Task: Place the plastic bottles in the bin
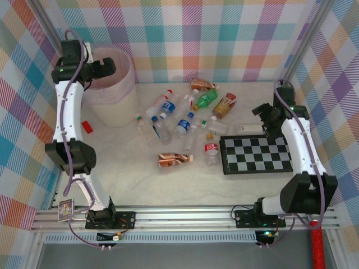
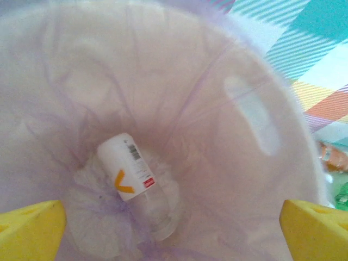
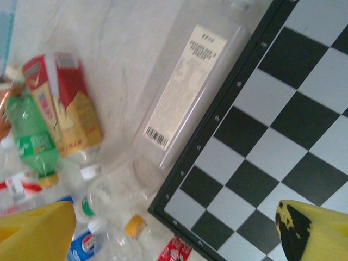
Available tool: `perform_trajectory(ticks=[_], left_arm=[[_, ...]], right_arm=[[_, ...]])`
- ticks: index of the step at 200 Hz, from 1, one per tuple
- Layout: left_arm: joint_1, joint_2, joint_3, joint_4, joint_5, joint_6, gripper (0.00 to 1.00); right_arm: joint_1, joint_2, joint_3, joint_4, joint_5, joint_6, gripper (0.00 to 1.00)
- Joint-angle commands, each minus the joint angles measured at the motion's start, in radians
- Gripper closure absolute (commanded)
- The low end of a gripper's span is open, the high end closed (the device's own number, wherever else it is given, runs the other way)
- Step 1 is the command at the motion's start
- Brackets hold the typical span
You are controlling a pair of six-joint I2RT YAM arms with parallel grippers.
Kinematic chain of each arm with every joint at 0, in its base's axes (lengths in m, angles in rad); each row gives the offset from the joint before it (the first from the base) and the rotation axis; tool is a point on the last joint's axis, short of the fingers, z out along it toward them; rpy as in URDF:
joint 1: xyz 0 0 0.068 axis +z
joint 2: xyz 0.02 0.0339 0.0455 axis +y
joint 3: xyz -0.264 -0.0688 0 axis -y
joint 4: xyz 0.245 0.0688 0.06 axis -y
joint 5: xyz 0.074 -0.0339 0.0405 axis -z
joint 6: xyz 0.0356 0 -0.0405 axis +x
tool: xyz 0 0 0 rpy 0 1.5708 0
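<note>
My left gripper (image 1: 106, 66) hangs open over the bin (image 1: 115, 92), its yellow fingertips (image 2: 32, 231) wide apart and nothing between them. Inside the bin (image 2: 261, 179) one plastic bottle (image 2: 126, 168) with a white label lies on the pinkish bag. Several plastic bottles (image 1: 179, 115) are scattered across the table's middle. My right gripper (image 1: 261, 112) is open above a clear bottle (image 3: 185, 103) that lies along the checkerboard's edge. A green bottle (image 3: 32, 141) and a red-and-yellow wrapped one (image 3: 62, 103) lie to its left.
A black-and-white checkerboard (image 1: 256, 155) lies flat at the right, close to the clear bottle. A small red block (image 1: 86, 126) sits beside the bin's base. Plaid walls close in the back and both sides.
</note>
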Motion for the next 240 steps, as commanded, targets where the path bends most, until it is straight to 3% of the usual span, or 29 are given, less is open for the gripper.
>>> perform_trajectory(ticks=[1, 54, 119, 171, 240], left_arm=[[0.004, -0.102, 0.019, 0.023, -0.007, 0.037, 0.00], [-0.037, -0.332, -0.143, 0.036, -0.009, 0.060, 0.00], [-0.251, -0.715, -0.723, 0.169, 0.023, -0.083, 0.00], [-0.357, -0.768, -0.918, 0.136, 0.008, -0.135, 0.00], [-0.402, -0.772, -0.963, 0.140, -0.016, -0.137, 0.00]], right_arm=[[-0.048, 0.104, 0.079, -0.073, 0.003, 0.057, 0.06], [-0.116, 0.373, 0.240, -0.124, -0.029, 0.022, 0.08], [-0.119, 0.565, 0.370, -0.145, -0.034, 0.065, 0.08], [-0.118, 0.616, 0.376, -0.146, -0.019, 0.084, 0.08], [-0.107, 0.682, 0.451, -0.141, -0.007, 0.079, 0.12]])
